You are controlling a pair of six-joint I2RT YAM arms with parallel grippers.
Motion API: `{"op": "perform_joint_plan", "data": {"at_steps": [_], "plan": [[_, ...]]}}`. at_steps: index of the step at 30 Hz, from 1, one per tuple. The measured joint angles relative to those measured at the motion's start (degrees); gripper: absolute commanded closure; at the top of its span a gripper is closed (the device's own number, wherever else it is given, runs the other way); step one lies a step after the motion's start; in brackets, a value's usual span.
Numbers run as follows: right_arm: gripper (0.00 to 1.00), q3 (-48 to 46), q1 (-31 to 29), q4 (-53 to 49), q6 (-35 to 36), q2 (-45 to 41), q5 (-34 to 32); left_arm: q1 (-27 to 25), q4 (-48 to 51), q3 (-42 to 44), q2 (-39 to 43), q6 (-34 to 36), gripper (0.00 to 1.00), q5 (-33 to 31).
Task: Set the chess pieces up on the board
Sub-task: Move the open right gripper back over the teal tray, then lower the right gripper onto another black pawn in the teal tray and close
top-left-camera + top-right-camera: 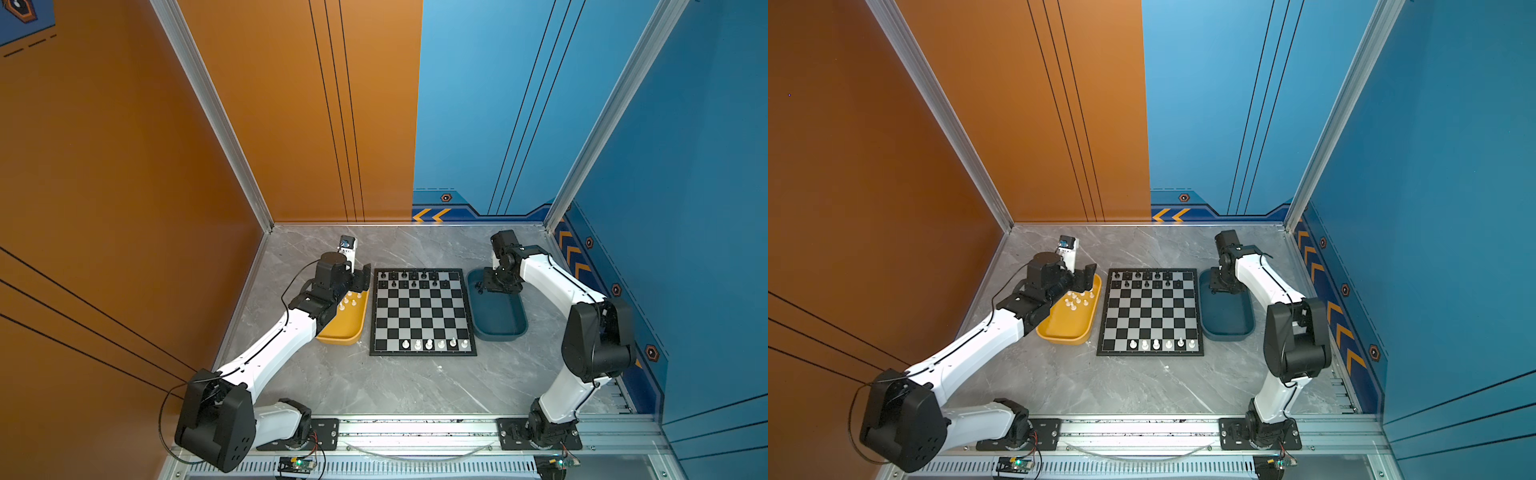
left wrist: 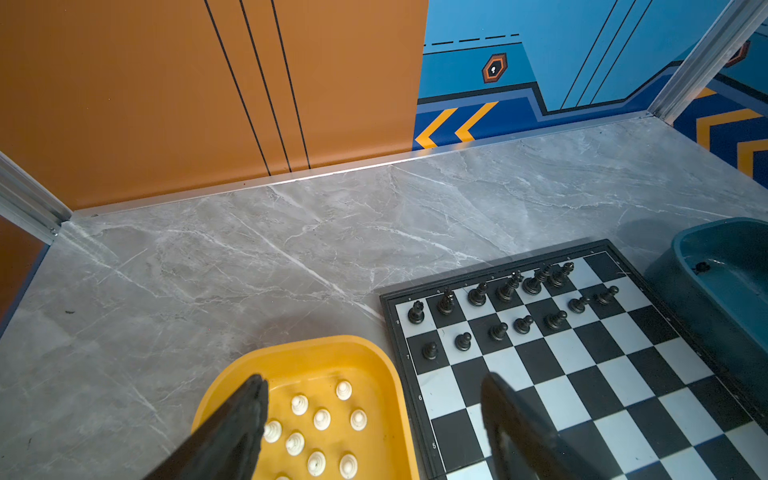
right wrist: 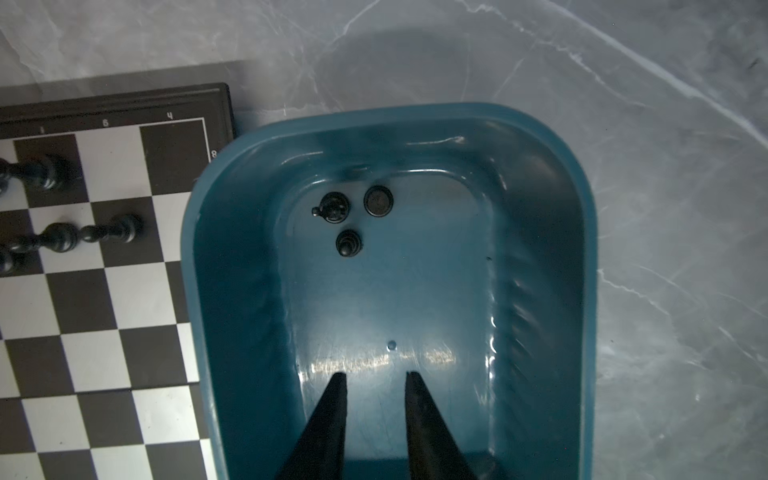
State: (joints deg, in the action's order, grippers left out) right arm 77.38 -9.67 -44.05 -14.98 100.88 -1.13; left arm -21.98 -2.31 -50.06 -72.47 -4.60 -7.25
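Observation:
The board lies mid-table. Several black chess pieces stand on its two far rows, and several white ones on its near row. More white pieces stand in the yellow tray. My left gripper hangs open over that tray's far end, holding nothing. Three black pieces sit at one end of the dark blue tray. My right gripper is above it, its jaws narrowly apart and empty, short of those pieces.
Orange and blue walls close the back and sides of the grey marble table. Both arm bases sit on a metal rail along the front edge. A small white device is mounted on my left gripper.

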Motion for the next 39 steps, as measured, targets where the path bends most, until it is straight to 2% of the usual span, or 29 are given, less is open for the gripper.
{"op": "perform_joint_plan", "data": {"at_steps": [14, 39], "plan": [[0.73, 0.0, 1.33, 5.79, -0.13, 7.43, 2.49, -1.36, 0.44, -1.36, -1.9, 0.0, 0.19, -0.04], [0.73, 2.43, 1.38, 8.11, -0.55, 11.43, 4.02, -2.1, 0.68, -2.21, -3.48, 0.02, 0.19, -0.24]]}}
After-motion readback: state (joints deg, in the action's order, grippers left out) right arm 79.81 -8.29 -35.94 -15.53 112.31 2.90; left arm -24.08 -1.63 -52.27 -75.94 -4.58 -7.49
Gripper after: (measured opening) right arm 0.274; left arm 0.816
